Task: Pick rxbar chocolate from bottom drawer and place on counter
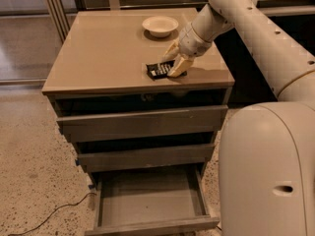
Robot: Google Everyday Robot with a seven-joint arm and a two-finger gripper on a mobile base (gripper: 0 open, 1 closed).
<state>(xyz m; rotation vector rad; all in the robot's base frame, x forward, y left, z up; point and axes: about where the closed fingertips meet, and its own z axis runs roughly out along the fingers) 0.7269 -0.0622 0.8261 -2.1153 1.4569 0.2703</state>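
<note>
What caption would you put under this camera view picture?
Gripper at the rxbar chocolate on the counter; bottom drawer open.

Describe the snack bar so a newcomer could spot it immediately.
Find the tan counter topping the drawer cabinet. Near its front right edge, at the pincer, lies the rxbar chocolate: flat, black, white-lettered, unlike the round cream bowl behind.

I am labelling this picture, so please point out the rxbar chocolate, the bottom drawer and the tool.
rxbar chocolate (157, 71): camera view, left half of the black wrapper.
bottom drawer (147, 195): camera view, its bare grey floor.
tool (170, 66): camera view, its front end, at the bar's right end on the counter (108, 53).
</note>
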